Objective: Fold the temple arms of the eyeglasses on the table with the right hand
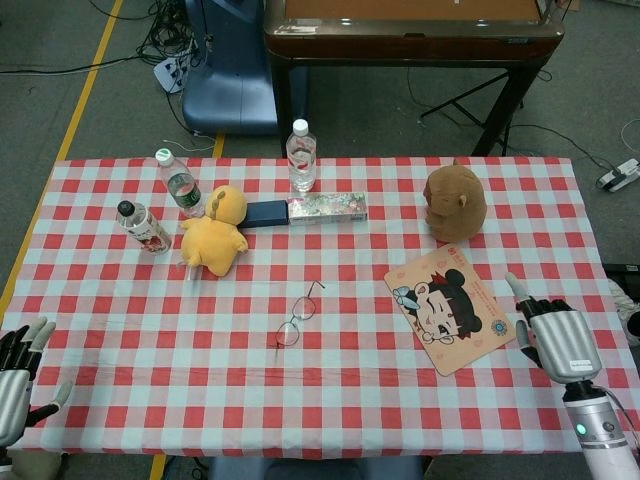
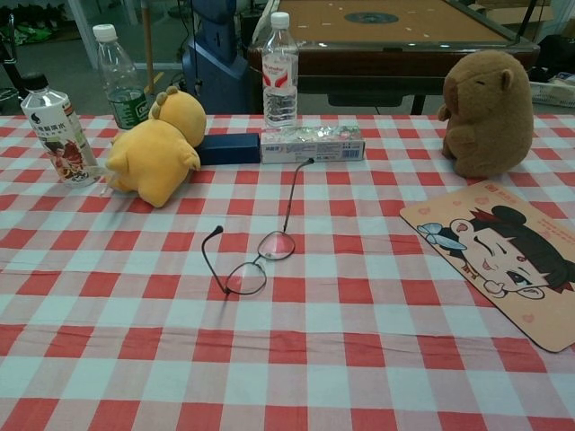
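The eyeglasses are lying near the middle of the surface, lenses resting on the checked cloth w/ both temple arms being held out unfolded; in the chest view one arm is reaching toward the patterned box, the other is curving up on the near-left side. Nothing is touching them, so folding is judged as not yet begun.

Room is being left around the frame: the yellow plush is sitting to its far left, the cartoon mat to its right, the brown plush beyond that. Three bottles are standing along the far-left part of the surface.

The right hand is being held over the right edge, just past the mat's corner, index finger extended & the other fingers curled, nothing being gripped. The glasses are lying well apart from it, w/ the mat between. The left hand is being kept at the near-left corner, fingers apart, also empty — probably parked, since the task is calling for the right only.
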